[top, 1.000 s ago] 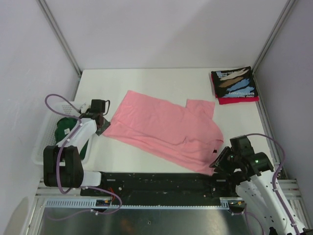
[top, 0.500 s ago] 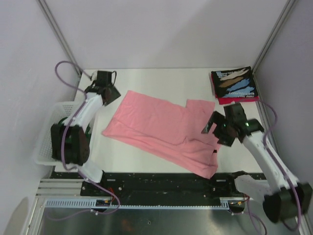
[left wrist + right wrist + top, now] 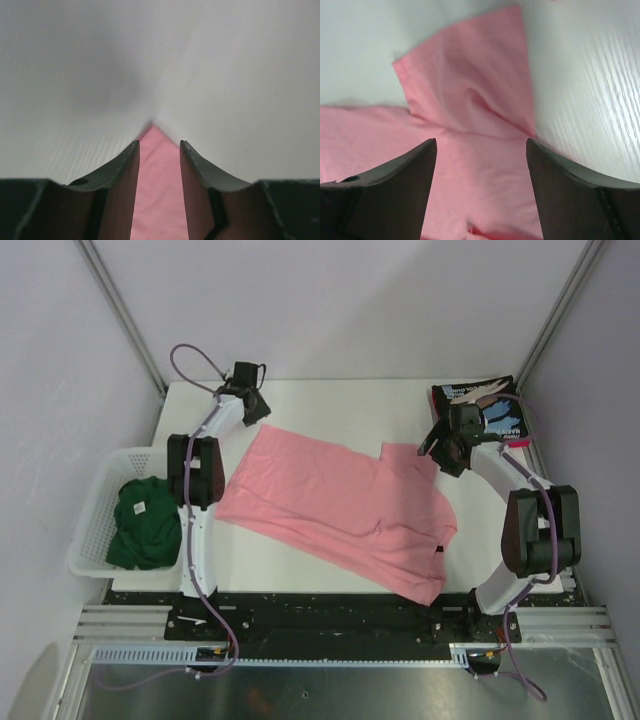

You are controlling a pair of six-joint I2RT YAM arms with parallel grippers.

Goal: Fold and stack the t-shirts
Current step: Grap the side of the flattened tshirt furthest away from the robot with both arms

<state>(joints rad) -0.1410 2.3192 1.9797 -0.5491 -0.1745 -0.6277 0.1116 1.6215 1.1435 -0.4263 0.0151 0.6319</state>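
A light pink t-shirt [image 3: 335, 505] lies spread flat across the white table. My left gripper [image 3: 254, 410] hovers at its far left corner. In the left wrist view that pink corner [image 3: 157, 190] lies between my open left gripper [image 3: 158, 145]. My right gripper [image 3: 438, 445] hangs over the far right sleeve. In the right wrist view the sleeve [image 3: 470, 80] shows ahead of my wide-open right gripper [image 3: 481, 142], which holds nothing. A folded black printed t-shirt [image 3: 482, 408] rests on a red one [image 3: 492, 445] at the far right. A dark green t-shirt [image 3: 145, 525] lies bunched in the basket.
A white slatted basket [image 3: 95, 510] stands off the table's left edge. Metal frame posts rise at both far corners. The folded stack sits right behind my right wrist. Bare white table [image 3: 350, 405] runs along the far side of the shirt.
Both arms swung from the shirt's near edge to its far side. The left went to the far left corner, the right to the far sleeve. Only the right jaws opened.
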